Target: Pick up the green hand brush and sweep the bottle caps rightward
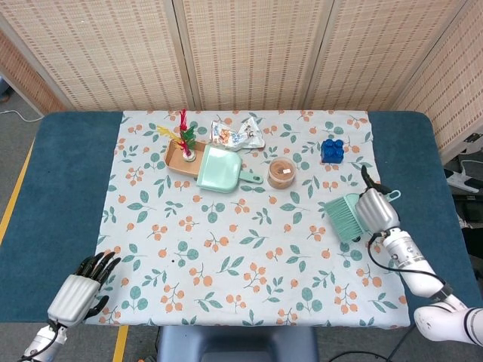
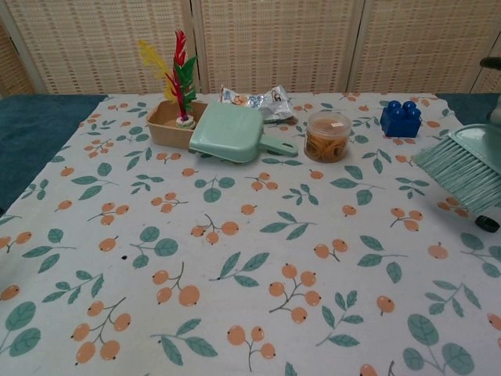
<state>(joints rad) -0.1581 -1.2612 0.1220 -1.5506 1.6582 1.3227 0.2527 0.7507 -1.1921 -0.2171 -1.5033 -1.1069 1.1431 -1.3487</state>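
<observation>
Looks like a staged robot test booth, not a real home: woven folding screens [image 1: 249, 53] are set up as backdrop, a floral cloth [image 1: 241, 249] is spread over a blue-topped table [image 1: 60, 188], yellow floor tape [image 1: 15, 197] is laid alongside.
</observation>
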